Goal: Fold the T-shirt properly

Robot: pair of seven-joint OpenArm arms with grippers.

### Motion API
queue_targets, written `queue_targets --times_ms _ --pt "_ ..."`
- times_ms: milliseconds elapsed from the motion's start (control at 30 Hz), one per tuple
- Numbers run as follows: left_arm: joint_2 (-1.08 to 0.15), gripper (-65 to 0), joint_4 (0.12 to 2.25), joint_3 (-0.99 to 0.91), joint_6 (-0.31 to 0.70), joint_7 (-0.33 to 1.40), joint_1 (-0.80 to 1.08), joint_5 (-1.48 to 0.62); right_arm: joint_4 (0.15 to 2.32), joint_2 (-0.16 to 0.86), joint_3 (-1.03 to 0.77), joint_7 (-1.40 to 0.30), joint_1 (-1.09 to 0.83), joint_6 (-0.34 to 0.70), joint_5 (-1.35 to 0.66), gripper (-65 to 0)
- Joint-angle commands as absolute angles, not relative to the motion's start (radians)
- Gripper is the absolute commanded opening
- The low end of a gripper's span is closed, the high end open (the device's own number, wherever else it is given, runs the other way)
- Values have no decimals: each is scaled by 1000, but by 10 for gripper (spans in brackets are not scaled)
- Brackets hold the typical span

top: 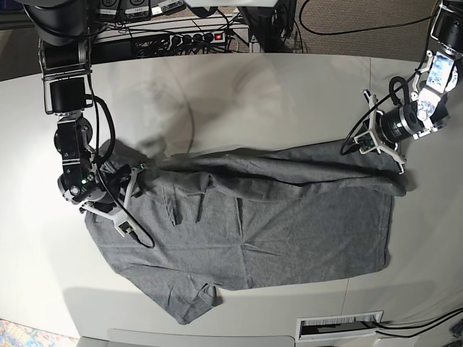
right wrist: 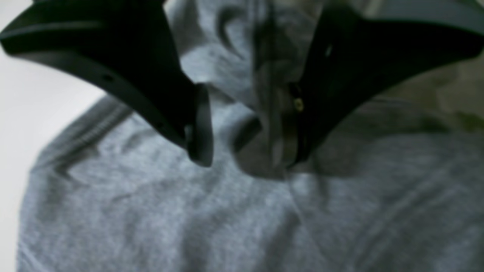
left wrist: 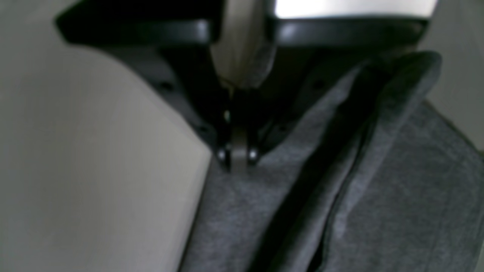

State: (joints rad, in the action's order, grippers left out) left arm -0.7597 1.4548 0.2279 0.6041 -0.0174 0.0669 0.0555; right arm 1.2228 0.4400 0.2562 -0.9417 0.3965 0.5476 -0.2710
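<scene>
1. The T-shirt (top: 275,217) lies spread across the table (top: 239,94), its far edge folded over lengthwise.
2. Left gripper (left wrist: 238,160) clamps cloth; right gripper (right wrist: 242,151) stands apart above it.
3. Sleeves and crosswise folds remain.

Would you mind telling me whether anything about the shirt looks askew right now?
Yes. The T-shirt lies unevenly: its far edge is folded over into a rumpled, slanted ridge, and one sleeve sticks out at the near corner, so the fold isn't square.
</scene>
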Motion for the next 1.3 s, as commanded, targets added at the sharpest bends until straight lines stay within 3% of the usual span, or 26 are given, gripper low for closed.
queue_targets --times_ms 0,367,500,700,1267 --pt "-779 -650 1457 227 629 12 69 75 1235 451 248 -924 427 546 -289 -390" --pt "-779 -650 1457 227 629 5 69 75 1235 451 248 -1008 427 546 -297 -432" --pt "-779 -650 1457 227 629 5 69 75 1235 451 248 -1029 427 546 -313 -487" --pt "-779 -650 1457 227 629 -1 69 75 1235 452 248 -1066 427 546 -344 -647" --pt "-779 -650 1457 227 627 -1 69 75 1238 453 248 -971 460 544 -351 -650"
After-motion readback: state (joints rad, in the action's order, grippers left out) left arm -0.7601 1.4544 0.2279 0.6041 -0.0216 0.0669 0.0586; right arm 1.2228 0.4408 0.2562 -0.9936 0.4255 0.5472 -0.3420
